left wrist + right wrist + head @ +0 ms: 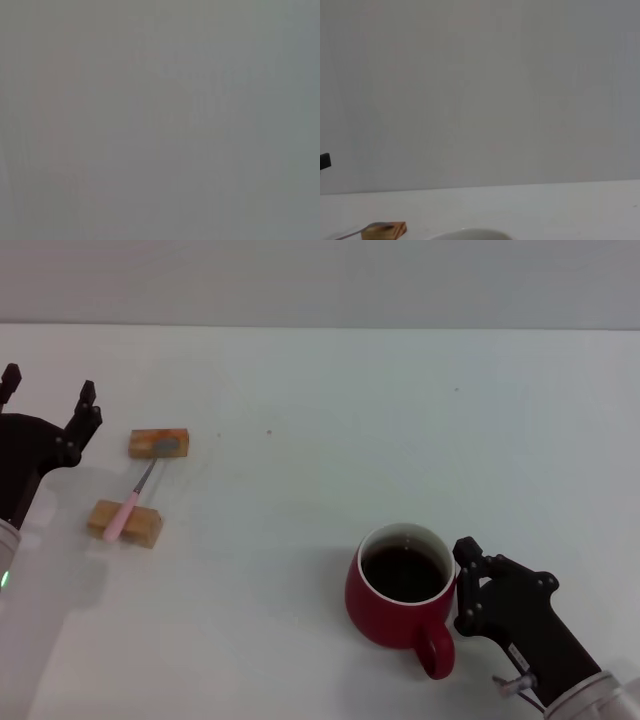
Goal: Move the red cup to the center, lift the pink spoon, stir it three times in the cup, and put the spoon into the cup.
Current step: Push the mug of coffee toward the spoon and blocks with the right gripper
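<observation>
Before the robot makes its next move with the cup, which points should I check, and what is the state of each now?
1. Red cup upright: ok.
2. Right pincer at the cup's rim beside the handle: ok.
3. Right pincer closed on the cup: cannot tell.
4. Pink spoon resting across two wooden blocks: ok.
5. Left pincer open, apart from the spoon: ok.
6. Cup at the table center: not ok.
</observation>
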Controlling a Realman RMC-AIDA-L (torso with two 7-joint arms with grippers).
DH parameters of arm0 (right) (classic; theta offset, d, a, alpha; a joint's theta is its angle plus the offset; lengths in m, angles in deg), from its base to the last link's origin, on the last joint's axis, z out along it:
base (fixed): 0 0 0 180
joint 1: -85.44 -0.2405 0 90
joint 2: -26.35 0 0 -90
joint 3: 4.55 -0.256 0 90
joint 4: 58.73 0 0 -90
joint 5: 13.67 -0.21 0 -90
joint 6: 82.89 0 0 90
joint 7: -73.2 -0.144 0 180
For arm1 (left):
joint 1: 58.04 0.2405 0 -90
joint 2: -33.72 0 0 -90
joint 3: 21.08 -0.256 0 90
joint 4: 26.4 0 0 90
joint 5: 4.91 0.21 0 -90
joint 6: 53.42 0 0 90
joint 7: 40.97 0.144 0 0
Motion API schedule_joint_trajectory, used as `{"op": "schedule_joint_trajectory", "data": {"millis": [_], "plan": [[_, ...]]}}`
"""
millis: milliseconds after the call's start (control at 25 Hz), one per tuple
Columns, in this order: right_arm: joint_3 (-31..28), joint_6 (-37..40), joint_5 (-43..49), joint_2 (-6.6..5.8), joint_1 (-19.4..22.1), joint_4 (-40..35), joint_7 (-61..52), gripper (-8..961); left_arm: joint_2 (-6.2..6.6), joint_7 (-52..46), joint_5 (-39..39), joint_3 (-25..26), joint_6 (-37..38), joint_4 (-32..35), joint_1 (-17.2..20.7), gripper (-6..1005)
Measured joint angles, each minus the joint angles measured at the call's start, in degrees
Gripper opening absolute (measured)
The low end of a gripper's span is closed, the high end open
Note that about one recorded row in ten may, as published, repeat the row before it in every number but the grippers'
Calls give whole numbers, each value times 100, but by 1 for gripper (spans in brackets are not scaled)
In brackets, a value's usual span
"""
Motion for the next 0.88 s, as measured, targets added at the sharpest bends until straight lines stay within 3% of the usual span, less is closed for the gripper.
{"op": "schedule_joint_trajectory", "data": {"millis": [880], "plan": [[-65, 160, 132, -1, 241, 89, 1, 0, 0, 0, 0, 0, 10, 0, -8, 834]]}}
